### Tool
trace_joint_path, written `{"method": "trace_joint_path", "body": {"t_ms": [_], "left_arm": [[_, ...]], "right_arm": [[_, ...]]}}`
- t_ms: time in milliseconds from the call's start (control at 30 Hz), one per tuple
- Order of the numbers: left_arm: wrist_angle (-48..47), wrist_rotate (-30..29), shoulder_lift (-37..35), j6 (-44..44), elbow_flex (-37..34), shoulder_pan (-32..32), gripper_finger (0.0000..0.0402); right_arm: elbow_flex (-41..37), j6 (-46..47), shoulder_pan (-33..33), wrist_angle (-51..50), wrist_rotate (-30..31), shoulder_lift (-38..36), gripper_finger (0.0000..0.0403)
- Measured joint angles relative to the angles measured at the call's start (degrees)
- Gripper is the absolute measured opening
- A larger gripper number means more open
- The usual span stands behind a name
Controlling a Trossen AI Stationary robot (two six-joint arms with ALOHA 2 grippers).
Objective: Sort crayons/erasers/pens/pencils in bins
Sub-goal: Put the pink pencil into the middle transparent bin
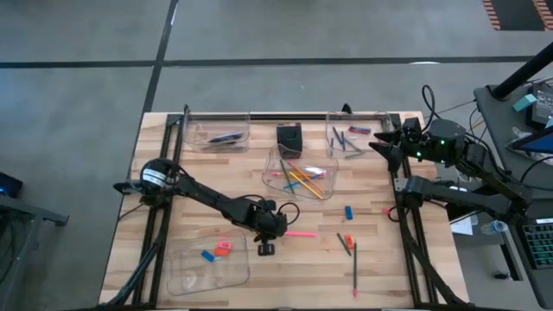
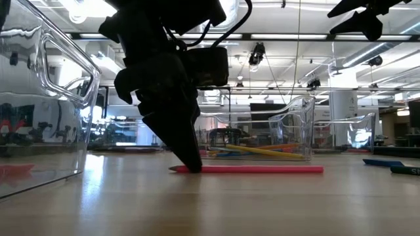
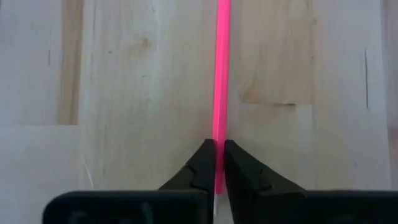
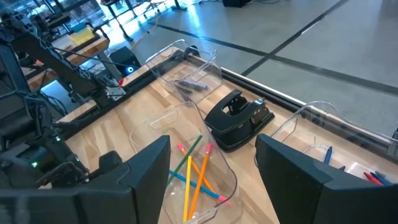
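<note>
A pink pencil [image 1: 300, 233] lies flat on the table near its middle, running left to right. My left gripper [image 1: 273, 231] is down on the pencil's left end and is shut on it [image 3: 219, 155]. My right gripper [image 1: 380, 143] hangs open, raised by the table's far right corner, with nothing between its fingers [image 4: 211, 168]. Four clear bins stand around. The far-left bin [image 1: 220, 135] holds a dark pen. The middle one [image 1: 301, 171] holds pencils. The far-right one [image 1: 354, 136] holds crayons. The near-left one [image 1: 210, 264] holds a blue and a red eraser. My left gripper pinches the pink pencil between its two fingertips close to its pointed left end [image 3: 219, 134]. The fingers [image 2: 187, 154] come steeply down from above, slanting from the table's left. The pencil lies level on the tabletop, its tip [image 2: 172, 169] sticking out just past the fingers.
A black box [image 1: 289, 138] sits at the far middle. Loose on the table's right half are a blue eraser [image 1: 348, 212], an orange piece [image 1: 348, 240], a dark stick [image 1: 342, 244] and a green pencil [image 1: 354, 269]. Metal frames run along both side edges.
</note>
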Motion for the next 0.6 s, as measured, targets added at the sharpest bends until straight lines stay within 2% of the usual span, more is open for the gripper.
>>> {"method": "trace_joint_path", "body": {"t_ms": [600], "left_arm": [[-0.7,1.2,-3.4,3.2,3.9,-0.3,0.0001]], "right_arm": [[0.0,0.0,0.0,0.0,0.0,0.0,0.0224]]}}
